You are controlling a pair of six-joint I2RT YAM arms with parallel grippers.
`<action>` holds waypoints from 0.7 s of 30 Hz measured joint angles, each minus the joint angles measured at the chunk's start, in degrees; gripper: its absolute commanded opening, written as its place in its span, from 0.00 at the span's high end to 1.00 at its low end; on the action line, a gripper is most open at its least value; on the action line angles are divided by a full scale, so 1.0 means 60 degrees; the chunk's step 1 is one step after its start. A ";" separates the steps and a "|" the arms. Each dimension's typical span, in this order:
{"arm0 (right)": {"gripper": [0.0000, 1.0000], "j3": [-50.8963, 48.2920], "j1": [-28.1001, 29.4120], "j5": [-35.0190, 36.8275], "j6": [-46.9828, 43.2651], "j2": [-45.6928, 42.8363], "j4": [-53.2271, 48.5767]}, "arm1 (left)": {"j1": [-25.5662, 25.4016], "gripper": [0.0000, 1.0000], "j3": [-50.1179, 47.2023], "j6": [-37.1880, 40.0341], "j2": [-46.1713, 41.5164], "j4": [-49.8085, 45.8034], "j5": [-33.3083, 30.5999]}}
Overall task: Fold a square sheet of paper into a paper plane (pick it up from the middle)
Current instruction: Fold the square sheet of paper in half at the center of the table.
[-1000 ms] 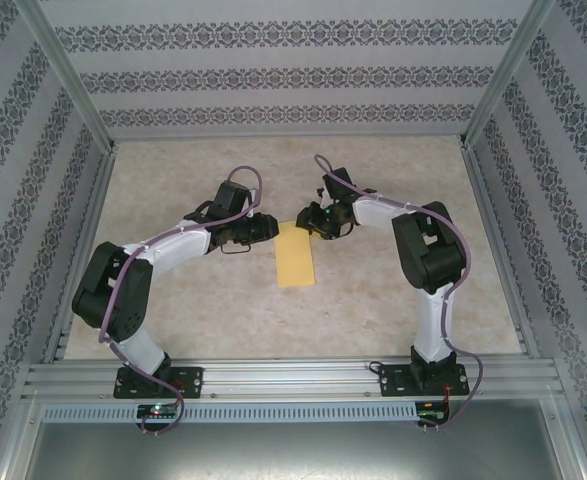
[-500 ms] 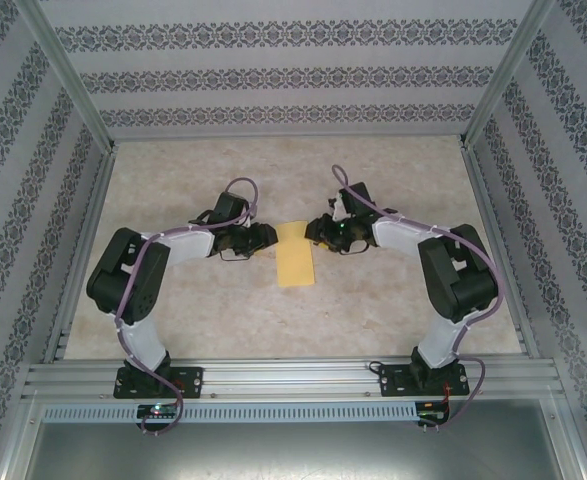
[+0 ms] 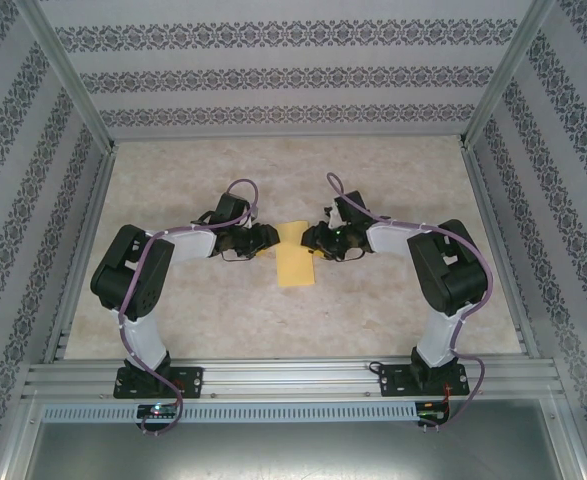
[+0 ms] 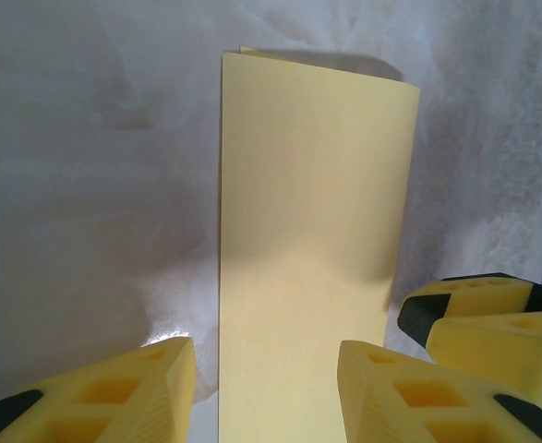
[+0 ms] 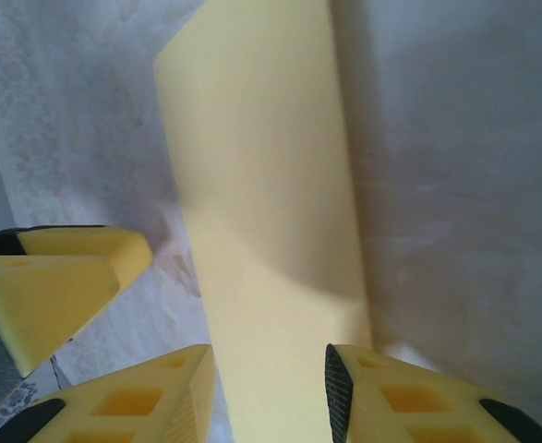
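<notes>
The folded sheet of paper (image 3: 295, 262) lies flat as a narrow yellow strip in the middle of the bench (image 3: 373, 310), between the two arms. The left tool (image 3: 266, 237) and the right tool (image 3: 310, 240) meet at its far end from either side. Each tool's fingers stand apart over the strip and clamp nothing.

Folded sheet of paper (image 3: 295, 262) on table (image 3: 223, 310) centre, left claw (image 3: 266, 238) at its far-left edge — right claw (image 3: 310, 240) opposite
</notes>
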 measured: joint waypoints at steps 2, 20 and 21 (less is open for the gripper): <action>0.62 -0.0164 -0.0058 -0.0040 0.0018 0.0000 0.0055 | 0.0000 0.54 0.0036 -0.0007 0.0066 0.0000 0.0069; 0.62 -0.0521 -0.0120 -0.0091 0.0237 -0.0353 0.0525 | 0.0000 0.54 0.0109 -0.0036 0.0189 0.0000 0.0135; 0.62 -0.0521 -0.0120 -0.0095 0.0237 -0.0379 0.0528 | 0.0000 0.54 0.0109 -0.0036 0.0189 0.0000 0.0135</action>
